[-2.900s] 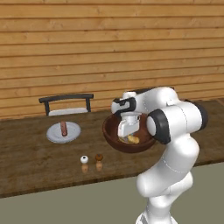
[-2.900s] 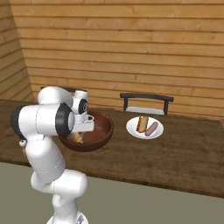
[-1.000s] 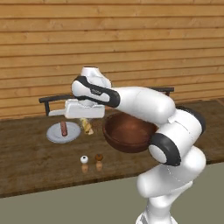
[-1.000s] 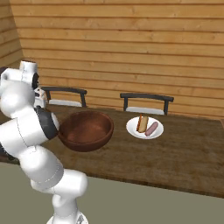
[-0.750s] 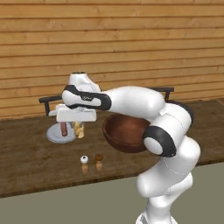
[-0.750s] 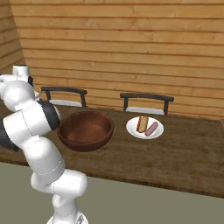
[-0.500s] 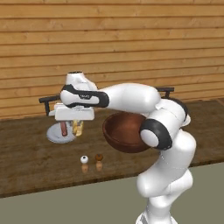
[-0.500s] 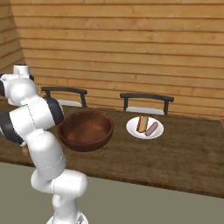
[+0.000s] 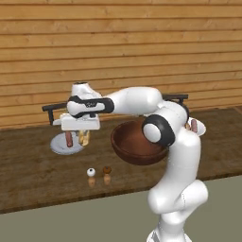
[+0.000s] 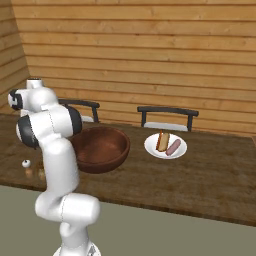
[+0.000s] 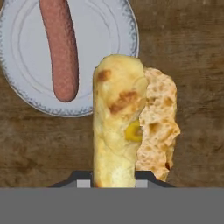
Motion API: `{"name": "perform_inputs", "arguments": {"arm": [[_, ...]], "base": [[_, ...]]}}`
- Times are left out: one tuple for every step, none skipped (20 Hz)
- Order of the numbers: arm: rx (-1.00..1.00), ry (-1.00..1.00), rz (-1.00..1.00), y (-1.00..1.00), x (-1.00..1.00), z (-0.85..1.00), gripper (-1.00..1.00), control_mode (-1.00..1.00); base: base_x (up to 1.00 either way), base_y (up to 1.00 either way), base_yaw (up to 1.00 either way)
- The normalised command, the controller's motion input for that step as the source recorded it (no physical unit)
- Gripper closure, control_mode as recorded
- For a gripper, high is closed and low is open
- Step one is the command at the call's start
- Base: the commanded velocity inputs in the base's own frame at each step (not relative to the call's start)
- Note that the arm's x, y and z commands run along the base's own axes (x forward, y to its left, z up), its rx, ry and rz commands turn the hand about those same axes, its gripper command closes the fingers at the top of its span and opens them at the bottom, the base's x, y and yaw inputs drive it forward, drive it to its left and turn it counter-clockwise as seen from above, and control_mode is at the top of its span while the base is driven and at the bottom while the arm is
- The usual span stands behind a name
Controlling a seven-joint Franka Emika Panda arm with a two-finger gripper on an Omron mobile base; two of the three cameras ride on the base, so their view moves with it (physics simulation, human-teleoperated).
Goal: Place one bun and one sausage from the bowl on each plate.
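Since a few seconds ago the arm has swung from over the bowl [image 9: 138, 144] across to the left plate [image 9: 60, 145], carrying the yellowish bun [image 11: 117, 120]. End effector [image 9: 84, 137] is pinching that bun, holding it level just over the plate's right edge, beside the sausage [image 11: 60, 49] already lying there. To do this nicely I'd shift a bit further over the plate so the bun lands inside the rim, not half on the bench [image 9: 33, 175], then lower before letting go. Other plate [image 10: 165, 145] looks done; the bowl looks empty.
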Motion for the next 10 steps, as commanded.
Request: {"name": "perform_inputs", "arguments": {"arm": [[-0.03,0.00,0.00,0.30,0.36,-0.36,1.00,-1.00],[-0.03,0.00,0.00,0.38,0.44,-0.24,1.00,-1.00],[-0.04,0.00,0.00,0.40,0.39,-0.30,1.00,-1.00],[-0.05,0.00,0.00,0.49,0.46,-0.29,1.00,-1.00],[-0.03,0.00,0.00,0.43,0.43,-0.24,1.00,-1.00],[-0.02,0.00,0.00,0.39,0.46,-0.14,1.00,-1.00],[0.00,0.00,0.00,0.26,0.47,-0.12,1.00,-1.00],[0.00,0.00,0.00,0.08,0.39,-0.17,1.00,-1.00],[0.00,0.00,0.00,0.00,0.26,-0.21,1.00,-1.00],[0.00,0.00,0.00,0.00,0.11,-0.19,1.00,-1.00]], "base": [[0.00,0.00,0.00],[0.00,0.00,0.00],[0.00,0.00,0.00],[0.00,0.00,0.00],[0.00,0.00,0.00],[0.00,0.00,0.00],[0.00,0.00,0.00],[0.00,0.00,0.00],[0.00,0.00,0.00],[0.00,0.00,0.00]]}}
